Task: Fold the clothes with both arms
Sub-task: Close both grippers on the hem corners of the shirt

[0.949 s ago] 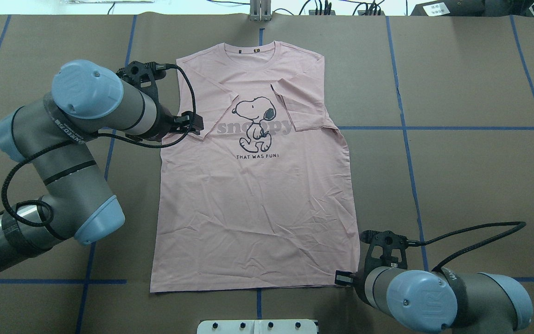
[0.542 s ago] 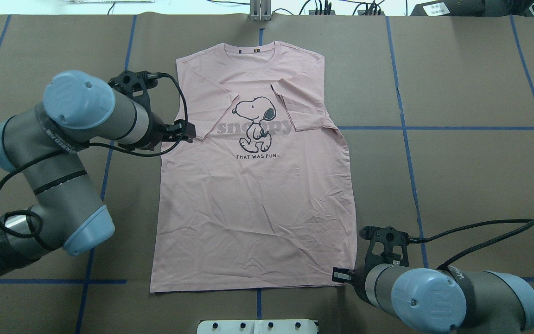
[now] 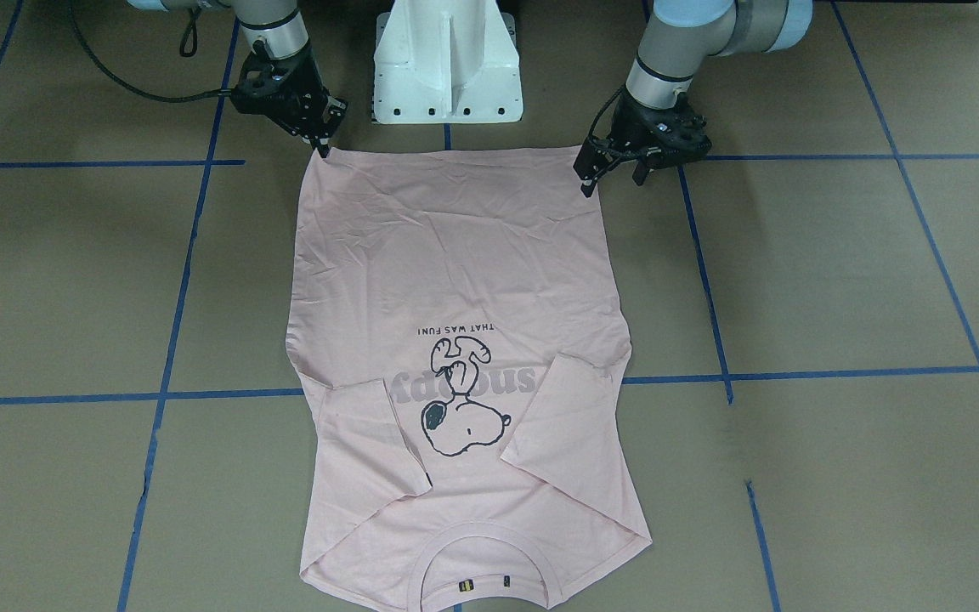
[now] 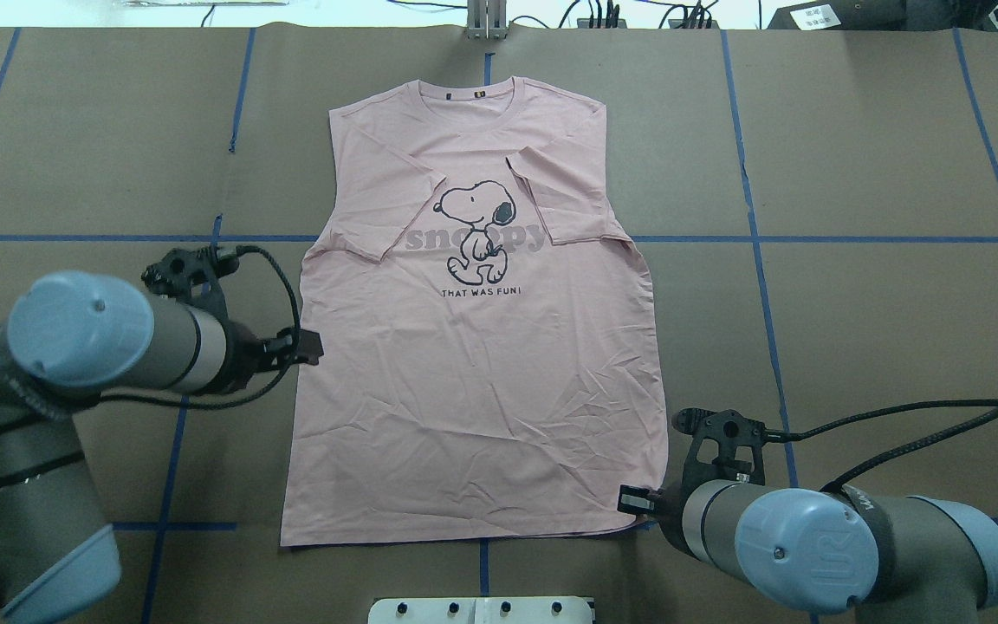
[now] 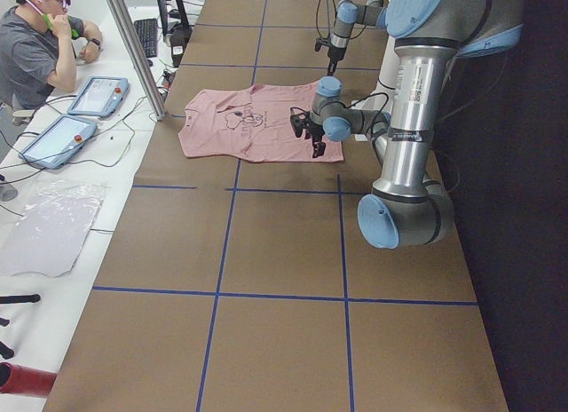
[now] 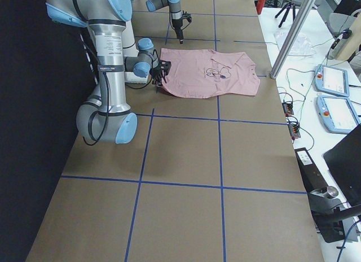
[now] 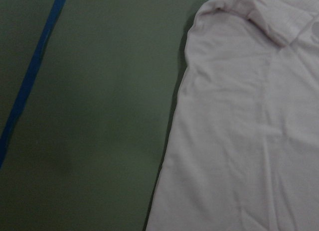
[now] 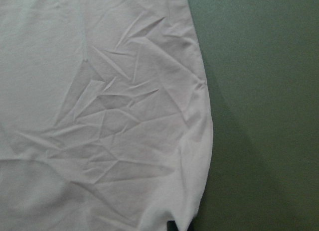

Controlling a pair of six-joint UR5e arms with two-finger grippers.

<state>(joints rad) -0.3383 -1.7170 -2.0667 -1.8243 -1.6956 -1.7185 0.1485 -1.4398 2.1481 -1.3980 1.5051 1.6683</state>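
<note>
At the T-shirt's hem corner on the robot's right, the right tool sits low with its tip against the cloth. Its fingers are pinching the corner. Its wrist view shows the rumpled hem edge and the bare counter beside it. The right arm reaches in from the near right of the overhead view, with a black cable looping behind it.

The left tool hangs above the counter over the shirt's left side edge, on the hem side of the folded sleeve and clear of the cloth. In the front-facing view its fingers stand spread, with nothing between them. The left arm bends in from the near left.

The pale pink T-shirt lies flat and face up in the middle of the brown counter. Its collar points away from the robot and its hem lies toward the white pedestal. Both short sleeves are folded inward over the chest, their ends lying beside the Snoopy drawing and the grey lettering. The lower half is creased.

Blue tape lines mark the counter into squares. In the left side view a seated person is at a bench beyond the counter's far edge.
</note>
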